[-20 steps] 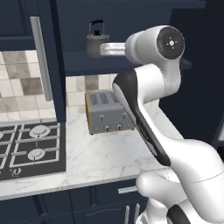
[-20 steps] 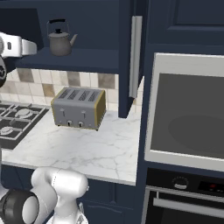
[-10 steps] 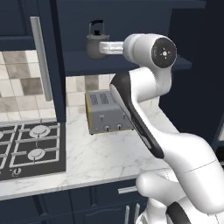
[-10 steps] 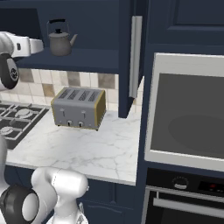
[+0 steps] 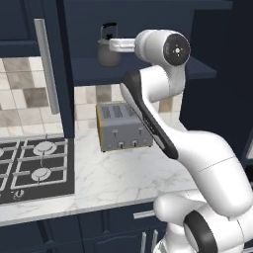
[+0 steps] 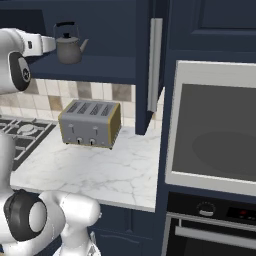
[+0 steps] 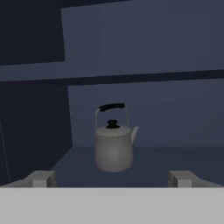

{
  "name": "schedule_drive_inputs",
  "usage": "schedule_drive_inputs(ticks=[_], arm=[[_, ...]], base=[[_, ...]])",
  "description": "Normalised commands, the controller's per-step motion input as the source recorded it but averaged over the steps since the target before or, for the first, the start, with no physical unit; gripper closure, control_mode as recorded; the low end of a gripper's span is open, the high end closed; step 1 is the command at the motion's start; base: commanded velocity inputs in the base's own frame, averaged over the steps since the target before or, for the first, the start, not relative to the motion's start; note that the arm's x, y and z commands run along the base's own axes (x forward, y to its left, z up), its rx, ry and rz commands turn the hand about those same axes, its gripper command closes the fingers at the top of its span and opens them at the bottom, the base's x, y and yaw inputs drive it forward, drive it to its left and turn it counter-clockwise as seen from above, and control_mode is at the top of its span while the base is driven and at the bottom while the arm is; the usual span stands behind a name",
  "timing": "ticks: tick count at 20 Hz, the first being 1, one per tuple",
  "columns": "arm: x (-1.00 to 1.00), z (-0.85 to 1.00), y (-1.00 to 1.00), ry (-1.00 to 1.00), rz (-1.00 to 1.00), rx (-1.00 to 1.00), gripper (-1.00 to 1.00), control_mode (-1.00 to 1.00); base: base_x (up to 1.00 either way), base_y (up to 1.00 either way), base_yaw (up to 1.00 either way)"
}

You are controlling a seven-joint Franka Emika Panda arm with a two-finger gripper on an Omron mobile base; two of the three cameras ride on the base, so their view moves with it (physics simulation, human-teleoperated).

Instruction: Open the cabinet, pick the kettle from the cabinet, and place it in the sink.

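Observation:
The dark navy wall cabinet (image 5: 86, 12) stands open, its door (image 5: 53, 69) swung out to the left. The small grey kettle (image 5: 107, 49) (image 6: 69, 47) stands upright on the cabinet's shelf, spout to the right. My gripper (image 5: 114, 46) (image 6: 54, 44) is level with the kettle, just in front of it. In the hand view the kettle (image 7: 113, 146) stands ahead, centred between my gripper's (image 7: 111, 179) fingertips (image 7: 41, 178), which are wide apart with nothing between them. The gripper is open. The sink is out of view.
A silver four-slot toaster (image 5: 121, 126) (image 6: 90, 122) sits on the white marble counter (image 5: 113, 183) below the shelf. A gas hob (image 5: 34, 168) lies to its left. The right cabinet door (image 6: 145, 65) with its silver handle stands open beside a built-in oven (image 6: 215, 125).
The hand has risen slightly and moved in toward the kettle. The kettle and doors have not moved, and the gripper stays open.

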Motion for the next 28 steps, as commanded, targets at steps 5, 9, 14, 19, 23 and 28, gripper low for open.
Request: schedule_drive_inputs(ticks=[5,9,14,19,23,28], arm=[[0.31,0.05,0.15,0.0,0.0,0.0,-1.0,-1.0],[0.3,-0.01,0.11,0.0,0.0,0.0,-1.0,-1.0],[0.2,-0.06,0.1,0.0,0.0,0.0,-1.0,-1.0],[0.31,-0.01,0.16,0.01,0.0,0.0,-1.0,-1.0],[0.28,-0.01,0.11,0.09,0.0,0.0,-1.0,-1.0],[0.29,-0.01,0.11,0.11,0.0,0.0,-1.0,-1.0]], base=[[0.0,0.0,0.0],[0.0,0.0,0.0],[0.0,0.0,0.0],[0.0,0.0,0.0],[0.0,0.0,0.0],[0.0,0.0,0.0]])
